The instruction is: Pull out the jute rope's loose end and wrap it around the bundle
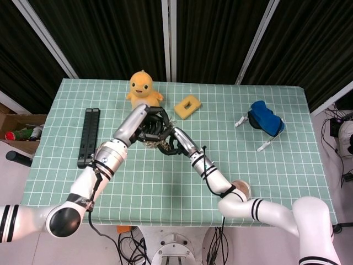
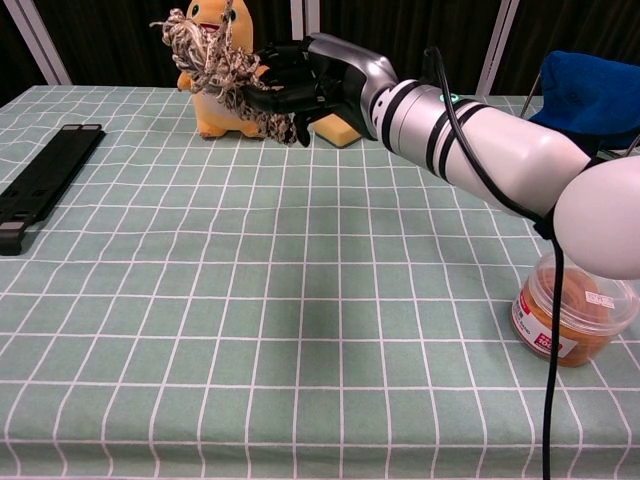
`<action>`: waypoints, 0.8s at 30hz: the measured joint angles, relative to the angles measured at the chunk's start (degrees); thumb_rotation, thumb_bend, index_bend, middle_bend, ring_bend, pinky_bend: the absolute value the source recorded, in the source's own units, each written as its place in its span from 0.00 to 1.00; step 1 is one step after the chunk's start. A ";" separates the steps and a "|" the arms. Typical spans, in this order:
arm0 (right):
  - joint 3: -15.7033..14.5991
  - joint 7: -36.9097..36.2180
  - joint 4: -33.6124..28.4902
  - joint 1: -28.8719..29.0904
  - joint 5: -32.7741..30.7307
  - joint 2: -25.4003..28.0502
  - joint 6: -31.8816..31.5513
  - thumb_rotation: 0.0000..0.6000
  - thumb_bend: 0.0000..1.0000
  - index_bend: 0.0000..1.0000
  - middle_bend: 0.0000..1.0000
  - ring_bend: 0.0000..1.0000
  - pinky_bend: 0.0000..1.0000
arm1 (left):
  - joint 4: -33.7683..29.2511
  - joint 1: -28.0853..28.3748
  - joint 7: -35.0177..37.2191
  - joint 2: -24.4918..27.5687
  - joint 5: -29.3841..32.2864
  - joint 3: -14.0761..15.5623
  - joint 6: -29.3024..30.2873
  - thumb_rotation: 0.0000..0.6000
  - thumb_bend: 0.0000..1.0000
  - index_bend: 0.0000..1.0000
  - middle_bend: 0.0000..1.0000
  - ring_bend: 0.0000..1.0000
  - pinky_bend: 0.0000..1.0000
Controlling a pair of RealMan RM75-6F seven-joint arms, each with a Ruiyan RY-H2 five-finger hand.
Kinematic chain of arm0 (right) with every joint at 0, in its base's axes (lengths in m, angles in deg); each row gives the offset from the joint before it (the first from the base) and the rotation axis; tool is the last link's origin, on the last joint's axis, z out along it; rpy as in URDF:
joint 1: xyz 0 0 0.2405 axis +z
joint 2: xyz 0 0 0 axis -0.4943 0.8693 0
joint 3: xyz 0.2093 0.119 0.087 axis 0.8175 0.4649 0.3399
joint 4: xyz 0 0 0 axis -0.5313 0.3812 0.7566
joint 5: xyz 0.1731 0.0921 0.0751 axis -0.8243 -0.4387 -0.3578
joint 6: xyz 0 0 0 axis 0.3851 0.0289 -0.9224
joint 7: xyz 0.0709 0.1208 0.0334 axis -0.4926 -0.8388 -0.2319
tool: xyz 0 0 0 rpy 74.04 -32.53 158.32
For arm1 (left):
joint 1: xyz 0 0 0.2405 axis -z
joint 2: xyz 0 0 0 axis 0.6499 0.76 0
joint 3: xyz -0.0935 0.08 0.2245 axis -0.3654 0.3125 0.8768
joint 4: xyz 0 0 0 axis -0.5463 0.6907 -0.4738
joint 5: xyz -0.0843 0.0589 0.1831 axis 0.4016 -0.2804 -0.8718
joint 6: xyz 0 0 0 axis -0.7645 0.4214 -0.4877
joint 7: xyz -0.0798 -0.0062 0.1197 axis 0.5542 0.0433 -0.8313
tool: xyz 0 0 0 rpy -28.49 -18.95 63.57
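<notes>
From my head camera, my left hand [image 1: 150, 122] and my right hand [image 1: 171, 144] are over the green checked tablecloth [image 1: 276, 171], only the right closed around the frayed tan jute rope bundle [image 1: 157, 142], held above the table just before the yellow plush duck [image 1: 143, 91]; a yellow foam block [image 1: 187, 106], black flat bar [image 1: 88, 137] and blue cloth object [image 1: 265, 119] lie around. From my chest, the bundle hangs before the duck; a clear plastic jar [image 2: 573, 310] of orange-brown contents carries an unreadable red label.

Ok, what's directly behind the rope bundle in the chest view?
The orange plush toy stands behind the rope bundle, which the right hand holds; the bundle covers part of its body, with its face showing above.
</notes>
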 measured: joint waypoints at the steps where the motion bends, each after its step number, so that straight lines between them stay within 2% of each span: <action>1: -0.10 -0.07 -0.17 0.03 0.16 0.09 0.10 1.00 0.78 0.72 0.58 0.56 0.78 | 0.40 0.78 -0.59 -0.04 1.14 -0.02 0.00 1.00 0.42 0.73 0.80 0.78 0.91; 14: -2.39 -1.48 -4.67 -0.45 3.80 1.83 0.06 1.00 0.78 0.72 0.59 0.56 0.78 | 7.16 10.75 -8.47 -1.21 20.55 -0.71 3.07 1.00 0.42 0.73 0.80 0.79 0.91; 20: -3.55 -1.66 -5.06 -1.21 4.55 1.85 -1.01 1.00 0.78 0.72 0.59 0.56 0.78 | 10.52 12.55 -10.67 -1.45 27.59 -1.72 3.21 1.00 0.43 0.73 0.80 0.80 0.92; 24: -3.87 -2.71 -5.12 -1.76 4.70 1.64 -1.69 1.00 0.79 0.72 0.60 0.56 0.78 | 12.20 12.86 -11.81 -1.48 30.11 -2.50 3.43 1.00 0.43 0.73 0.80 0.80 0.92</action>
